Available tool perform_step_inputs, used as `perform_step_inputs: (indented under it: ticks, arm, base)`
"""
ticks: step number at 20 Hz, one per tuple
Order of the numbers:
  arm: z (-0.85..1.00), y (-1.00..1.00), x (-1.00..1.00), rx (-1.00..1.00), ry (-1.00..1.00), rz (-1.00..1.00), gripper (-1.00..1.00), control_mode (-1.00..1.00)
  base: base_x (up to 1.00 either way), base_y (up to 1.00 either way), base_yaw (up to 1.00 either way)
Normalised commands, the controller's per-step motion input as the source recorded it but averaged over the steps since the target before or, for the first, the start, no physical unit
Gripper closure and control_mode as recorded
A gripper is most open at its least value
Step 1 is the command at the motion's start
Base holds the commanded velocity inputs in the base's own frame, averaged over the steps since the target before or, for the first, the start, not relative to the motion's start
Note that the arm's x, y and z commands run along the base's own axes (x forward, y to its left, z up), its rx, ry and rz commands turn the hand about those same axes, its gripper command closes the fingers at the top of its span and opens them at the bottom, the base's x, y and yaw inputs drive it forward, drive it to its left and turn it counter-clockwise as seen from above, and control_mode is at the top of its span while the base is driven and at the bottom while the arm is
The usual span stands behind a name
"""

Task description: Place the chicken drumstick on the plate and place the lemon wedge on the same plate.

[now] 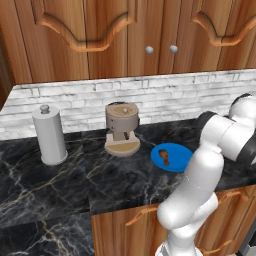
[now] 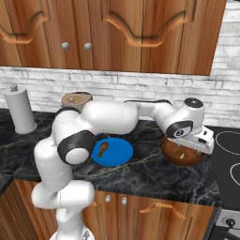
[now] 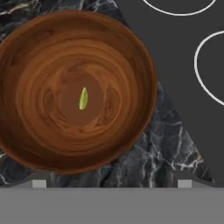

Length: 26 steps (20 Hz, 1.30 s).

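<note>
The chicken drumstick [image 1: 164, 156] [image 2: 102, 149] lies on the blue plate [image 1: 183, 152] [image 2: 120, 153] in the middle of the black marble counter. To the plate's right stands a brown wooden bowl [image 2: 187, 159] [image 3: 39, 131]. In its centre lies the lemon wedge [image 3: 83, 98], a tiny yellow-green sliver. My gripper [image 2: 196, 146] [image 3: 111, 183] hangs above the bowl, pointing down into it. It is open, with its fingertips [image 3: 39, 183] wide apart and nothing between them.
A grey paper towel holder [image 1: 49, 135] stands at the counter's left and a beige coffee machine [image 1: 121, 129] to the left of the plate. A dark cooktop [image 2: 229, 159] [image 3: 183, 65] with white rings lies just right of the bowl. Wooden cabinets hang overhead.
</note>
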Motion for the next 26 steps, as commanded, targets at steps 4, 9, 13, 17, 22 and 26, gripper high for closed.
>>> perform_step_inputs:
  ticks: [4, 9, 13, 17, 22, 26]
  arm:
    - [-0.28, -0.36, 0.24, 0.02, 0.07, -0.13, -1.00, -1.00]
    - [-0.16, -0.52, 0.17, 0.06, 0.07, -0.03, -1.00, -1.00]
    - [-0.05, -0.43, 0.17, 0.10, 0.10, 0.00, -1.00, -1.00]
    - [0.00, -0.17, 0.16, 0.13, 0.06, 0.00, -1.00, -1.00]
    - [-0.08, 0.05, 0.22, 0.09, 0.02, 0.00, -1.00, -1.00]
    - [-0.24, 0.10, 0.26, 0.02, 0.00, 0.00, -1.00, -1.00]
  base:
    - [0.00, 0.00, 0.00]
    - [0.00, 0.00, 0.00]
    - [0.00, 0.00, 0.00]
    - [0.00, 0.00, 0.00]
    - [0.00, 0.00, 0.00]
    - [0.00, 0.00, 0.00]
